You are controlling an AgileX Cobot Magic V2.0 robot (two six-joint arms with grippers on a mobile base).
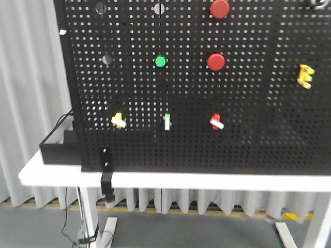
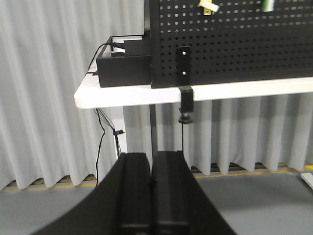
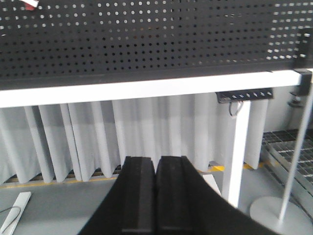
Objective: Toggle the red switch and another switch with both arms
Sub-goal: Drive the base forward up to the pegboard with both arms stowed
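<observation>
On the black pegboard [image 1: 248,139], the red switch [image 1: 216,122] is a tiny red toggle with a white lever tip, low and right of centre. The other switch [image 1: 119,120], pale yellow, sits at the same height to the left. In the left wrist view the yellow switch [image 2: 208,5] shows at the top edge, far above my left gripper [image 2: 152,156], which is shut on nothing. In the right wrist view the red switch [image 3: 32,4] peeks in at the top left corner. My right gripper [image 3: 156,160] is shut and empty, below the table edge. Neither gripper shows in the front view.
A white toggle with a green top [image 1: 167,122] stands between the two switches. Above are a green button [image 1: 161,61] and two round red buttons [image 1: 216,62]. A yellow piece [image 1: 305,76] sits at right. A black box [image 1: 59,147] and a clamp [image 1: 106,178] are at the white table's [image 1: 207,181] left.
</observation>
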